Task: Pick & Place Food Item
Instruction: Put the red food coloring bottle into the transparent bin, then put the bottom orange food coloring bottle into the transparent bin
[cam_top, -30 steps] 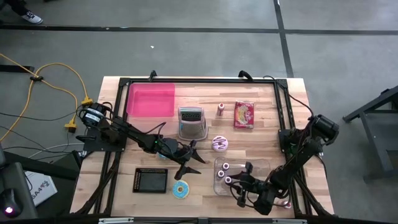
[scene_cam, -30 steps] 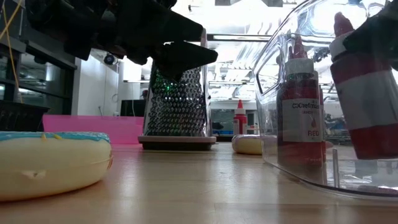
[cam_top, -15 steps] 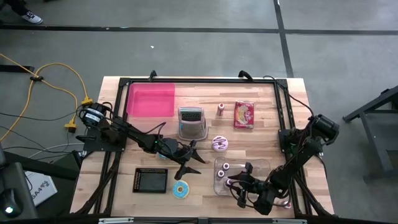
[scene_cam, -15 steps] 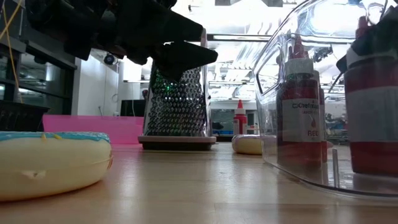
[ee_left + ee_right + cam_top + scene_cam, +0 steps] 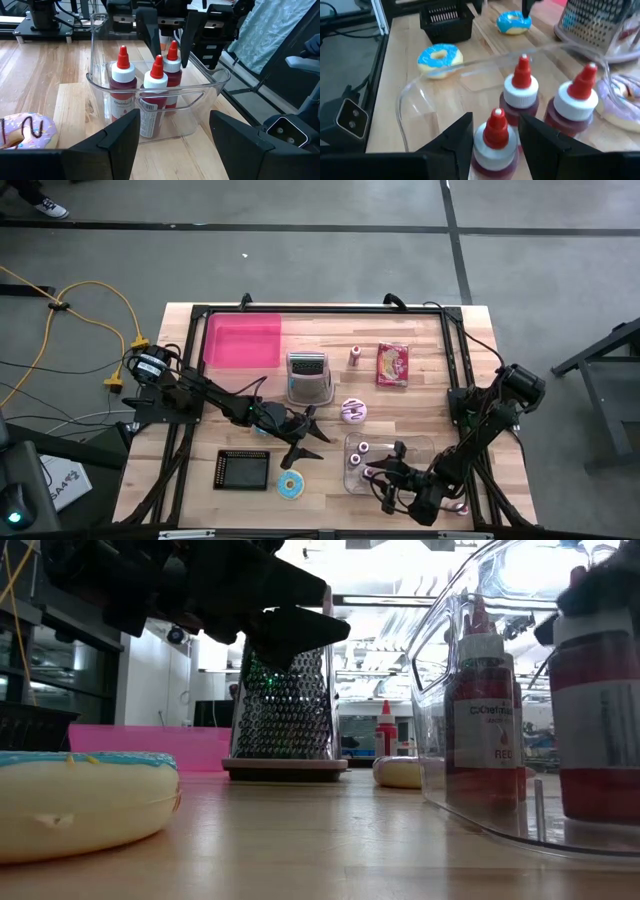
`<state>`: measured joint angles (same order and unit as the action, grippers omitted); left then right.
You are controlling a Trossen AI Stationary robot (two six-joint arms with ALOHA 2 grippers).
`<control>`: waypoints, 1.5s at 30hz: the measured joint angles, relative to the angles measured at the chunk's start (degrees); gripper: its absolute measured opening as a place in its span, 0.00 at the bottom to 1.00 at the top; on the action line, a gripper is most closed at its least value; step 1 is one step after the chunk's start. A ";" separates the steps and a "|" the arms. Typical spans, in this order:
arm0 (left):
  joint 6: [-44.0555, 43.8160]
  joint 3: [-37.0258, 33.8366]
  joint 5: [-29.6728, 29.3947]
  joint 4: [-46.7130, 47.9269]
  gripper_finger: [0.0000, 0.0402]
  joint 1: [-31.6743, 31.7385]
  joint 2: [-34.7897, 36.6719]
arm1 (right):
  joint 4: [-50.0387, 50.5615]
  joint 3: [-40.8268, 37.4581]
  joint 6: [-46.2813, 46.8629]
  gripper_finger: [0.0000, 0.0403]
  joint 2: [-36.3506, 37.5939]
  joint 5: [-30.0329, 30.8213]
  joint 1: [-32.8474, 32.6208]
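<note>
The right arm ran from its base at the right edge of the high view down toward the lower centre-right, wrist bent over the clear bin (image 5: 418, 448). The right gripper (image 5: 381, 477) hung at the bin's lower-left part. In the right wrist view its fingers (image 5: 451, 142) stood apart on either side of one red sauce bottle (image 5: 494, 139), with narrow gaps showing beside the white collar; whether the pads touched the bottle could not be told. The left wrist view showed the same gripper (image 5: 170, 37) reaching down around the rearmost bottle (image 5: 171, 75) of three standing upright in the bin (image 5: 150, 95).

The left arm extended from the left edge of the high view toward the table's centre. The left gripper (image 5: 303, 442) hovered there with fingers spread wide, holding nothing, between the grater (image 5: 308, 376) above it in the frame and the blue doughnut (image 5: 291, 485) below it.

A pink-frosted doughnut (image 5: 354, 411) lay just above the bin in the high view.
</note>
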<state>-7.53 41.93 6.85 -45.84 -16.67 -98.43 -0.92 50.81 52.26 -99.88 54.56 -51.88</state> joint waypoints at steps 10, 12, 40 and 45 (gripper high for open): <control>0.00 0.00 0.00 0.00 0.58 -0.01 0.00 | -5.03 0.02 -5.05 0.35 0.55 0.38 0.00; 0.00 0.00 0.00 0.01 0.58 -0.02 0.00 | -5.45 0.02 -5.82 0.35 0.55 0.16 0.00; -0.55 0.00 0.79 0.14 0.58 -0.02 0.00 | -5.80 0.02 -28.56 0.35 21.29 -6.47 0.02; -0.68 0.00 0.81 0.44 0.58 -0.02 0.00 | -1.29 0.02 -28.45 0.35 22.96 -12.50 -0.16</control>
<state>-8.21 41.93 7.66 -45.41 -16.69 -98.43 -2.21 50.83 23.81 -76.92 42.06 -52.04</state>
